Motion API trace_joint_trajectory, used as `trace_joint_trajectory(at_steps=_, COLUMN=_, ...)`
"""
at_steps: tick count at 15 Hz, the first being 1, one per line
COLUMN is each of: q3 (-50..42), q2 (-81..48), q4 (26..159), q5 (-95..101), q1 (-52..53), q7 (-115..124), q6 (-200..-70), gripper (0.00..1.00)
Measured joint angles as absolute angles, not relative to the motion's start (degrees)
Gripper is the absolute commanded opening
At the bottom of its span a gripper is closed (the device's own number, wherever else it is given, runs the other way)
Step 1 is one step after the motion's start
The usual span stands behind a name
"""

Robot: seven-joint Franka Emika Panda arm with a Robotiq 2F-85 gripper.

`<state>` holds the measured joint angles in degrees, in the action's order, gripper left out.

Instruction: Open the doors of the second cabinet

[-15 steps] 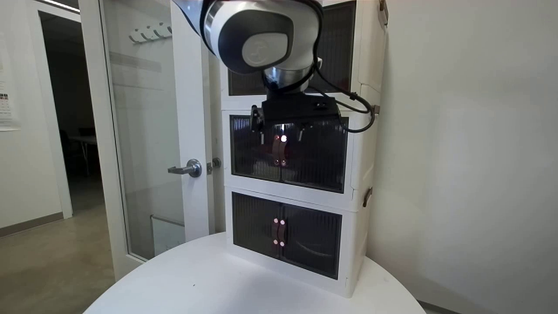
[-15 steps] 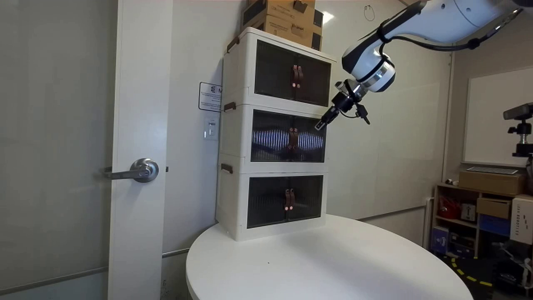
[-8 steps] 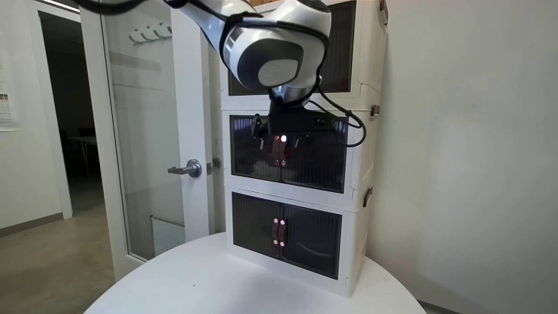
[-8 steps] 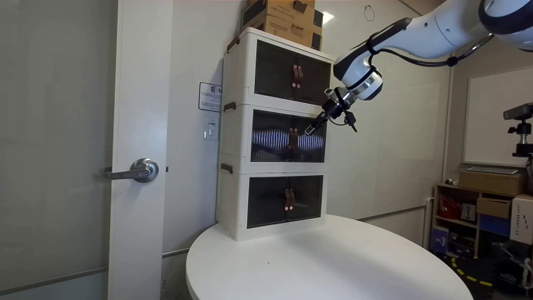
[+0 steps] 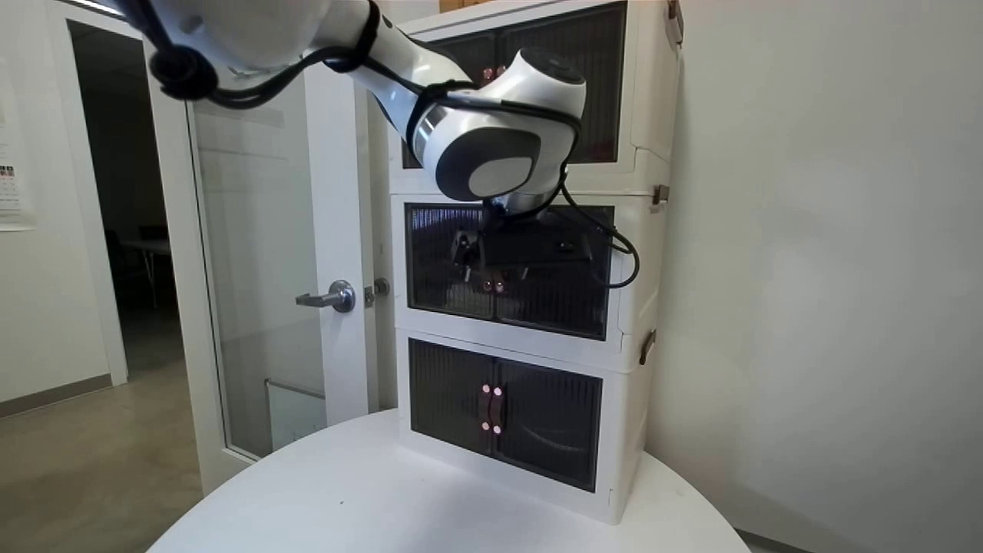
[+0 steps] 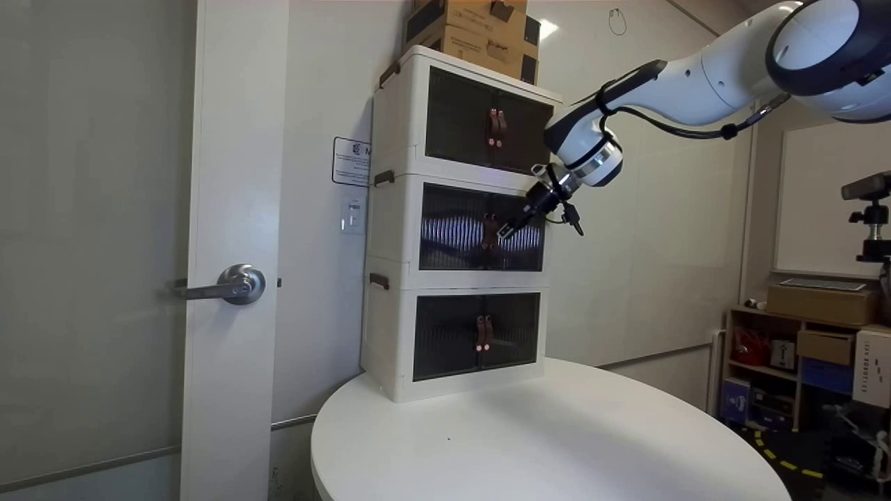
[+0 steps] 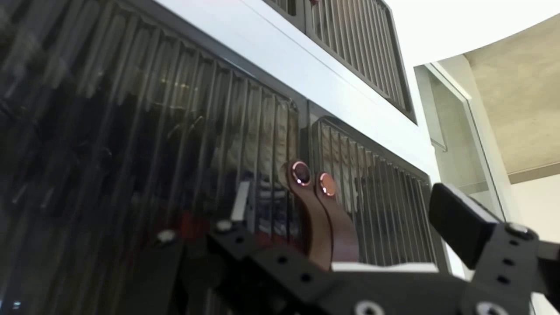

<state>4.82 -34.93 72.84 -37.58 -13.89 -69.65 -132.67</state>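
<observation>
hovering by the closed doors (image 6: 470, 229) of the second cabinet (image 6: 473, 280), the gripper (image 5: 496, 274) holds its jaws apart.

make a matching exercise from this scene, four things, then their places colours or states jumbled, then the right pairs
Column one
1. fingers
2. middle-tier doors
3. cardboard boxes
4. table

Column two
A. white, beneath the cabinet stack
B. on top of the stack
C. spread apart, near a pair of brown handles
D. shut, dark and see-through

Pairs: 1-C, 2-D, 3-B, 4-A
</observation>
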Motion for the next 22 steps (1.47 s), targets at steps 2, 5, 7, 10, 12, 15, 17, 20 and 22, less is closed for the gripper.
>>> trace_joint_trajectory(at_steps=2, q3=5.6, q2=-35.6, q4=72.2, q5=-37.6, q1=-14.4, q7=-69.6, q6=-133.2, gripper=1.0)
trace_joint_trajectory(at_steps=5, q3=6.9, q2=-35.8, q4=72.0, q5=-37.6, q1=-15.2, q7=-69.6, q6=-133.5, gripper=1.0)
trace_joint_trajectory(at_steps=7, q3=7.7, q2=-35.8, q4=72.0, q5=-37.9, q1=-15.9, q7=-69.6, q6=-133.5, gripper=1.0)
trace_joint_trajectory(at_steps=10, q3=8.7, q2=-35.8, q4=72.0, q5=-39.1, q1=-16.8, q7=-69.6, q6=-133.5, gripper=1.0)
trace_joint_trajectory(at_steps=12, q3=9.0, q2=-35.8, q4=72.0, q5=-40.1, q1=-17.1, q7=-69.6, q6=-133.5, gripper=1.0)
trace_joint_trajectory(at_steps=15, q3=9.1, q2=-35.9, q4=72.0, q5=-41.2, q1=-17.2, q7=-69.6, q6=-133.5, gripper=1.0)
trace_joint_trajectory(at_steps=17, q3=9.1, q2=-36.0, q4=72.0, q5=-41.4, q1=-17.2, q7=-69.6, q6=-133.5, gripper=1.0)
trace_joint_trajectory(at_steps=20, q3=9.7, q2=-36.2, q4=72.0, q5=-41.4, q1=-16.9, q7=-69.6, q6=-133.3, gripper=1.0)
trace_joint_trajectory(at_steps=22, q3=10.3, q2=-36.5, q4=72.0, q5=-41.4, q1=-16.3, q7=-69.6, q6=-133.1, gripper=1.0)
